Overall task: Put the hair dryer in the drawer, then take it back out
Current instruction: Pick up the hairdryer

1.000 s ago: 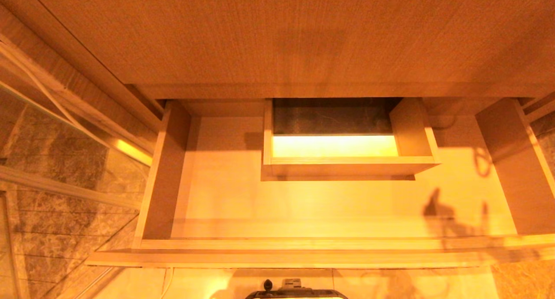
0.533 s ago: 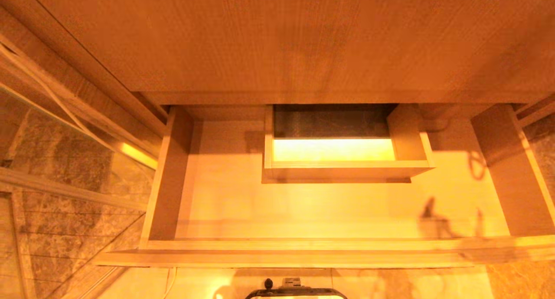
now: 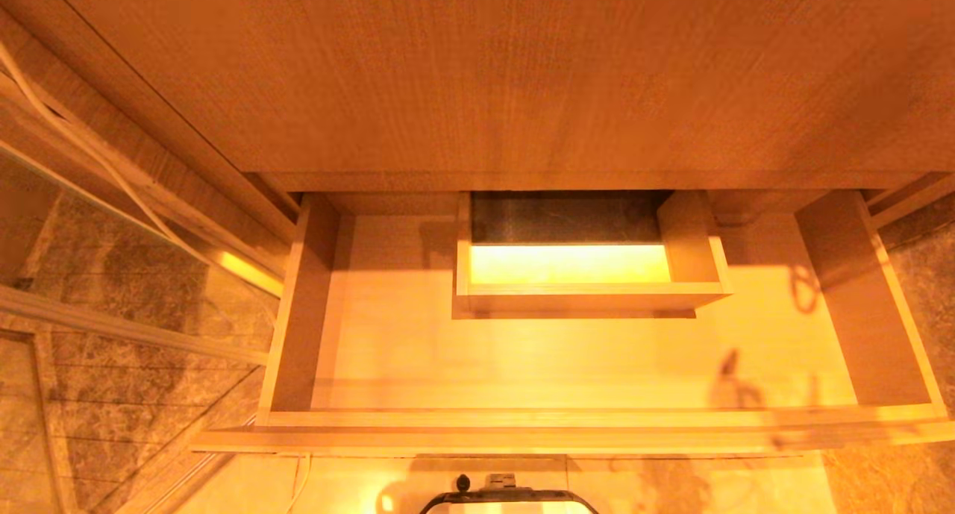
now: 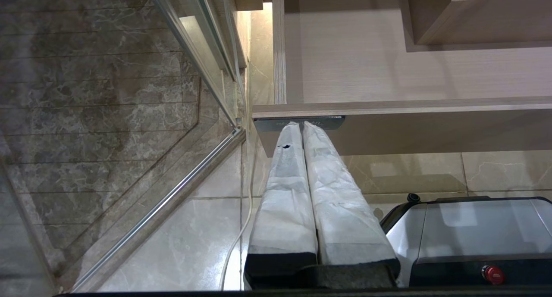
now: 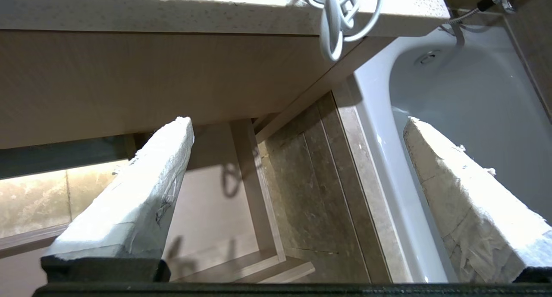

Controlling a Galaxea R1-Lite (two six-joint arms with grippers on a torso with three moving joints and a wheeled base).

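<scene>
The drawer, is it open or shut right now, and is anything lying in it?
Open. The drawer is pulled well out from under the countertop, its pale floor exposed; nothing lies on the visible floor, and no hair dryer shows there.

Only the hair dryer's cord (image 5: pixel 338 17) shows, cut off.

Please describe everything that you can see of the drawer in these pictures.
The drawer is wide, shallow and pulled fully open under the stone countertop. It looks like light wood-grain board, with a pale flat floor, low side walls and a plain front with a dark handle at its left end. At the back, in the middle, a boxed rectangular cut-out rises from the floor. Nothing lies inside; only shadows fall on the floor at the right. In the left wrist view, the shut left hand points at the dark handle on the front.
</scene>
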